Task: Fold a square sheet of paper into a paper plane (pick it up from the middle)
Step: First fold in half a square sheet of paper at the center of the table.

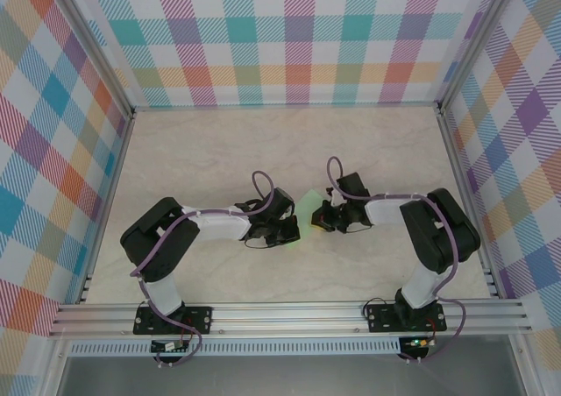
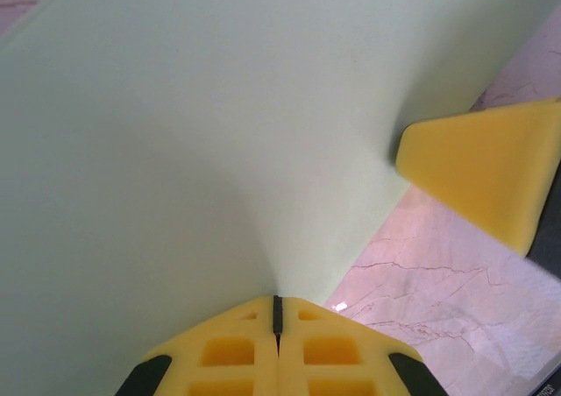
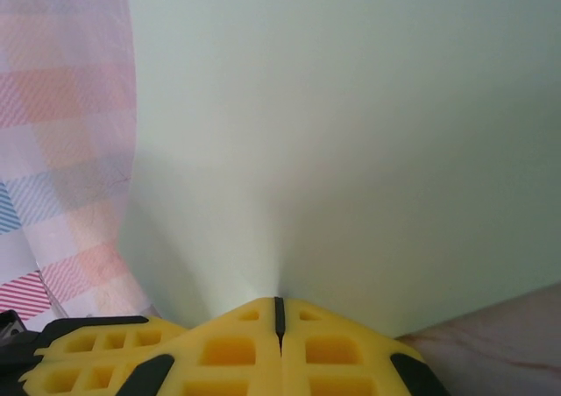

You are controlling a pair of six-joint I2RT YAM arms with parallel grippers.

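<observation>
Since the paper sheet [image 1: 308, 201] is hanging lifted over the middle of the table [image 1: 219, 151], between both arms, the left gripper [image 2: 277, 307] and right gripper [image 3: 277, 307] are each clamping an opposite edge, fingers closed, equally near.

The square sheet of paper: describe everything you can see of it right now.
The square sheet of paper is thin, pale mint green, matte and unprinted. It sits between the two arms, apparently lifted off the marble-look table. The left gripper is shut on one edge and the right gripper on another. In the wrist views it bows gently and fans out from each pinch, and no sharp crease shows there.
</observation>
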